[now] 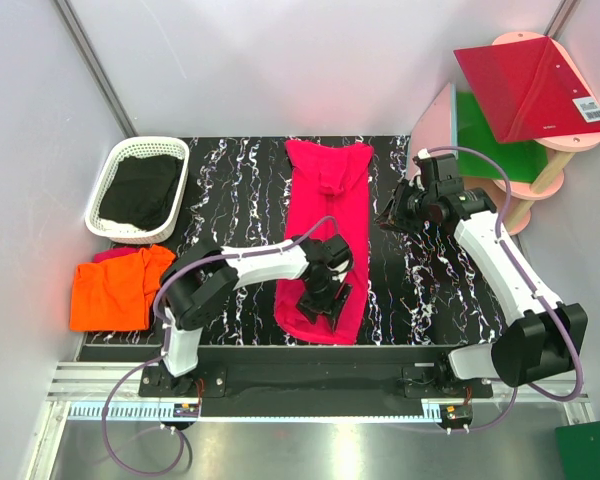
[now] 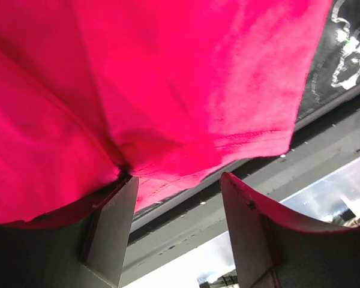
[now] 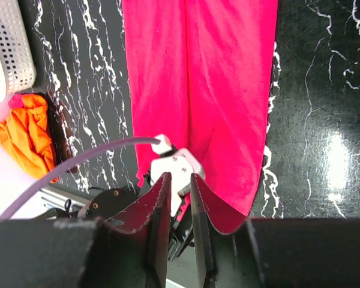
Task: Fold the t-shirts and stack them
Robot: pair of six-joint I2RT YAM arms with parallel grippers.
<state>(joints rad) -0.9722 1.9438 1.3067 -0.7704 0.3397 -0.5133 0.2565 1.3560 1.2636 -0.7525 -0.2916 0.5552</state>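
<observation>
Hot pink cloth t-shirt (image 1: 328, 225) lies lengthwise on black marbled desk (image 1: 230, 190). Left jaws released at its near hem; right jaws narrowly parted, empty, beside it. Bright orange t-shirt (image 1: 108, 292) and white plastic basket (image 1: 108, 180) lie far left.

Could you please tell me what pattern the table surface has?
The table surface is black with white marble-like veins, which show best in the top external view.

A white lattice basket (image 1: 107, 186) is set at the far left corner of the black, white-veined tabletop (image 1: 230, 190), with a black cloth (image 1: 145, 190) heaped inside it. At the right, a red panel (image 1: 530, 90) is laid tilted above a green panel (image 1: 490, 130) on a pink tiered stand (image 1: 516, 190). A ruler strip (image 1: 280, 410) is fixed along the near rail.
</observation>
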